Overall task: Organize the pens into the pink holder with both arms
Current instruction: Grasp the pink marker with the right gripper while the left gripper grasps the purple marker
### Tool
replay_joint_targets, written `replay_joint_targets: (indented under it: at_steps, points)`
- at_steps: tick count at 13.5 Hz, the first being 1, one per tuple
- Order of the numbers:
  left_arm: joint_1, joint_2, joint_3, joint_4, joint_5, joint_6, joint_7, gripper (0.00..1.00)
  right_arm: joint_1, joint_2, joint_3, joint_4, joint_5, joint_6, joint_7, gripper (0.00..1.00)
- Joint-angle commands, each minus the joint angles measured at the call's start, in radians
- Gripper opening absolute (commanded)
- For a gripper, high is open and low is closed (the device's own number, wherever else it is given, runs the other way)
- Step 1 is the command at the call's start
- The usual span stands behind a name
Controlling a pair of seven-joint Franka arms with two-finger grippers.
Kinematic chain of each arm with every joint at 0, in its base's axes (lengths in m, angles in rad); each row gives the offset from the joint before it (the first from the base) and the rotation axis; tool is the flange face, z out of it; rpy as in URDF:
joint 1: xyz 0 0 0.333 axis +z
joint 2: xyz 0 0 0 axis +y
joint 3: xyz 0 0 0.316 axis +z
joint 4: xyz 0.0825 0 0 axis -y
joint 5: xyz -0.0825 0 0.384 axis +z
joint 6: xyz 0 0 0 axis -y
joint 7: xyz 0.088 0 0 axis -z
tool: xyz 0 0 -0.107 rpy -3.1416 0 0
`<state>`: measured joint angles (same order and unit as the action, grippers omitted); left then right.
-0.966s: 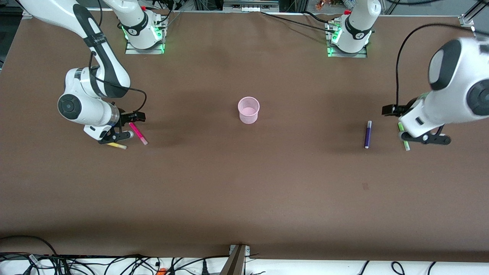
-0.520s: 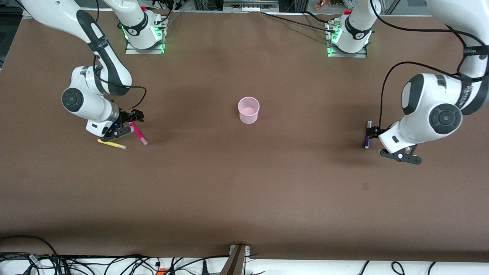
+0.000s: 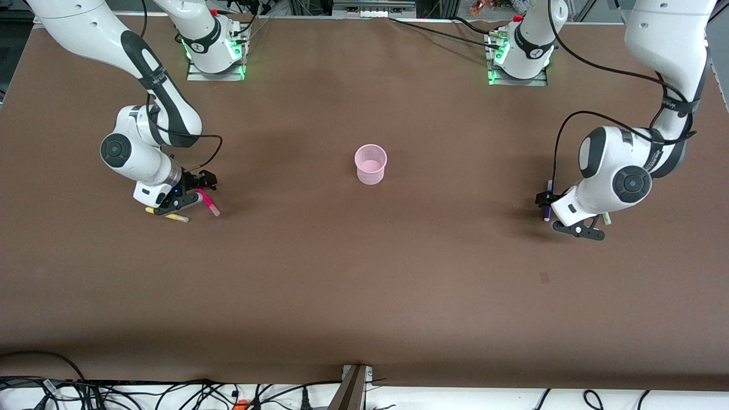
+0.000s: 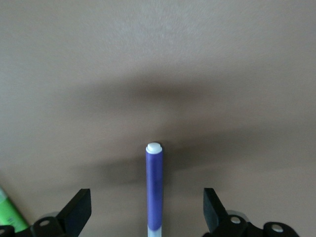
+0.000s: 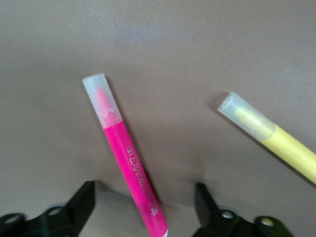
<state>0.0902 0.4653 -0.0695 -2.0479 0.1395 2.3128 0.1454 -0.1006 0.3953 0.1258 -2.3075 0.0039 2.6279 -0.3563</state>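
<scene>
While both grippers' fingers stand apart, purple pen (image 4: 154,190) and magenta pen (image 5: 129,165) lie between them.

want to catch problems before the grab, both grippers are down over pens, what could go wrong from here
1. The right gripper straddles the magenta pen, which lies at a slant between the fingers, so closing may twist it or pinch it off-centre.
2. The yellow pen lies close beside it and could get knocked.
3. The left gripper is open around the purple pen; the green pen lies just outside one finger and may be nudged.
</scene>
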Motion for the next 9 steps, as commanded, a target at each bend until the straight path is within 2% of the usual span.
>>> replay_joint_targets:
  at_steps: [1, 2, 4, 5, 8, 9]
  points:
    - [0.006, 0.029, -0.004, 0.009, 0.022, 0.052, 0.013, 1.0, -0.004, -0.013, 0.003, -0.013, 0.004, 0.009, -0.018, 0.38]
    - [0.006, 0.029, -0.004, 0.009, 0.022, 0.056, 0.013, 0.84, -0.004, -0.016, 0.003, -0.013, 0.004, 0.008, -0.018, 0.22]
    - [0.009, 0.039, -0.004, 0.012, 0.022, 0.062, 0.013, 0.6, -0.004, -0.024, 0.003, -0.012, 0.004, 0.008, -0.018, 0.0]
    - [0.011, 0.052, -0.004, 0.012, 0.022, 0.083, 0.014, 0.52, -0.004, -0.032, 0.003, -0.01, 0.004, 0.006, -0.016, 0.0]
    - [0.028, 0.072, -0.004, 0.009, 0.022, 0.109, 0.029, 0.38, -0.001, -0.065, 0.011, -0.006, 0.004, -0.014, -0.009, 0.0]
    - [0.028, 0.072, -0.004, 0.009, 0.022, 0.109, 0.03, 0.31, 0.002, -0.082, 0.015, -0.001, 0.002, -0.037, -0.006, 0.0]
